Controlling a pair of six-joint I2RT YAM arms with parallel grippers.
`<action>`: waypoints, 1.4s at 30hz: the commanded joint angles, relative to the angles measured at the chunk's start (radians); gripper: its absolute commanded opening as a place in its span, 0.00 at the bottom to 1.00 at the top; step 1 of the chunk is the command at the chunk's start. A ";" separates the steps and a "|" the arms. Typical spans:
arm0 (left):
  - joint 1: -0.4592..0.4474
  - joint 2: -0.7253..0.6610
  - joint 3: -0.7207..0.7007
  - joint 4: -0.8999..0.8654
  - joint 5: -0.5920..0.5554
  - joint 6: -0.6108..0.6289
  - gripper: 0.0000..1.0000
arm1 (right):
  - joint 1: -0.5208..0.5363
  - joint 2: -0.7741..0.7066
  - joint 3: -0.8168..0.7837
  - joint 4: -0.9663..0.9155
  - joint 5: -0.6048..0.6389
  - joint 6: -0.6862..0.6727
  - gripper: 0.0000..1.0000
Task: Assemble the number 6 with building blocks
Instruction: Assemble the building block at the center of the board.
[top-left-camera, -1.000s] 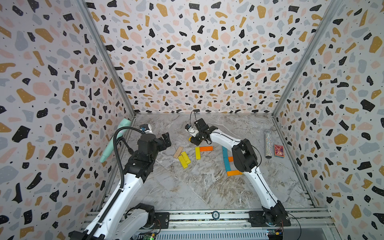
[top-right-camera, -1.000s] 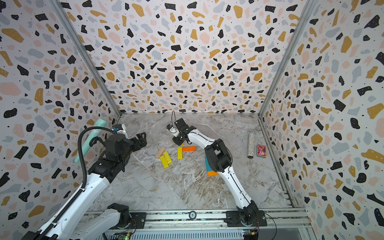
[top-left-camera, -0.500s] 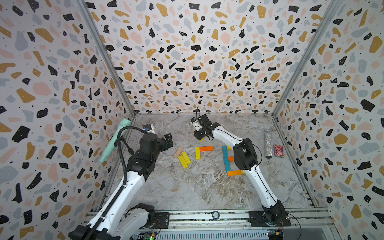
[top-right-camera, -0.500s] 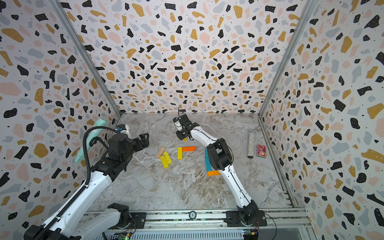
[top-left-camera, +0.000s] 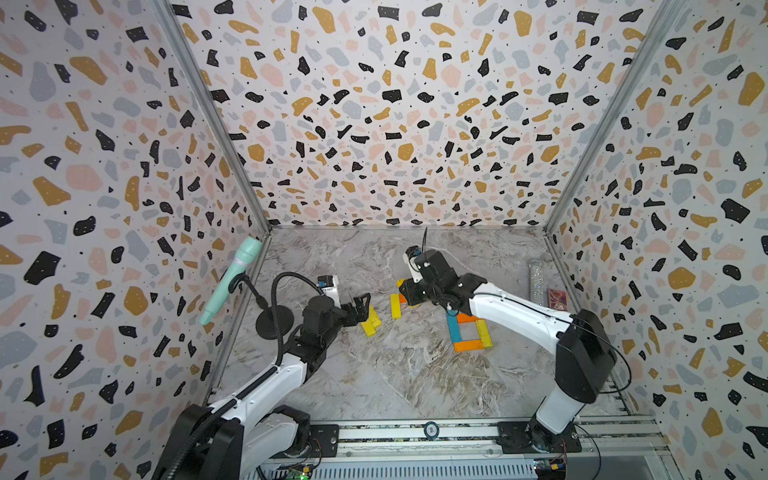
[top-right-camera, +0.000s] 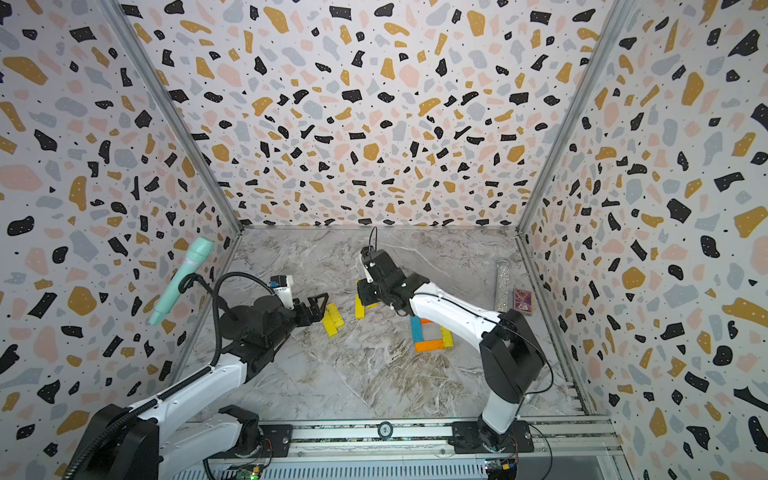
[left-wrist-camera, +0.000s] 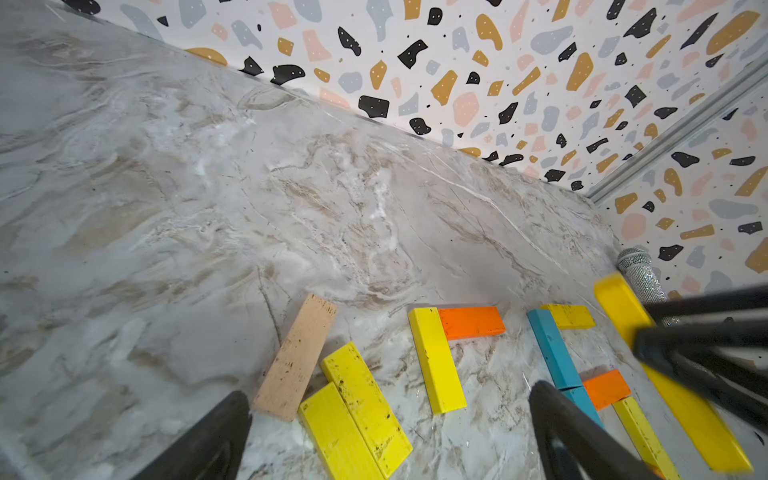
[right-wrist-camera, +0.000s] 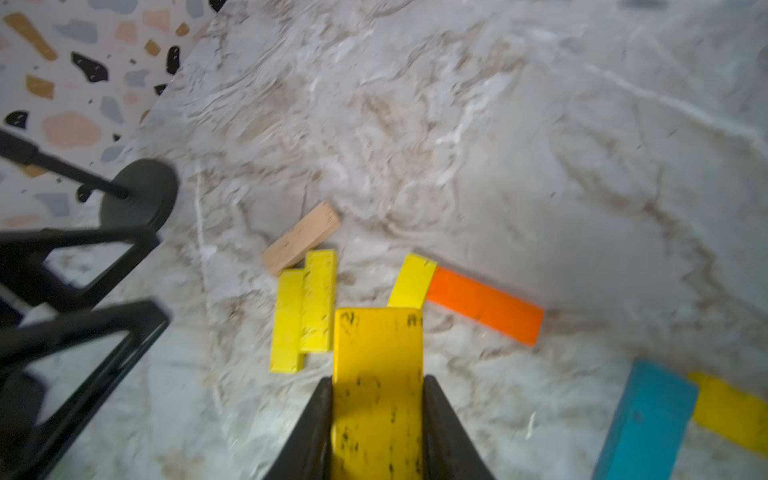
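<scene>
The left gripper (left-wrist-camera: 390, 392), spread wide, has come forward to the yellow pair (left-wrist-camera: 357, 411). The right gripper (right-wrist-camera: 377, 380) pinches a yellow plank (right-wrist-camera: 376, 345), probably the next stroke of the 6.

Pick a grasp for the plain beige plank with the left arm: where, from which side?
Pinch the beige plank across its two long edges, at the end away from the yellow pair, coming straight down. It lies flat on the table, so only the thin edges offer purchase, and its other end sits close against the yellow pair. The left gripper is open.
</scene>
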 joint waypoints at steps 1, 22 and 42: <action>0.002 -0.040 -0.058 0.145 -0.068 0.057 0.99 | 0.056 -0.010 -0.130 0.070 0.090 0.187 0.19; 0.002 -0.072 -0.138 0.161 -0.130 0.047 0.99 | 0.144 0.180 -0.137 0.150 0.140 0.299 0.24; 0.001 0.063 -0.033 0.093 0.104 0.058 0.87 | 0.133 -0.055 -0.324 0.187 -0.021 0.218 0.53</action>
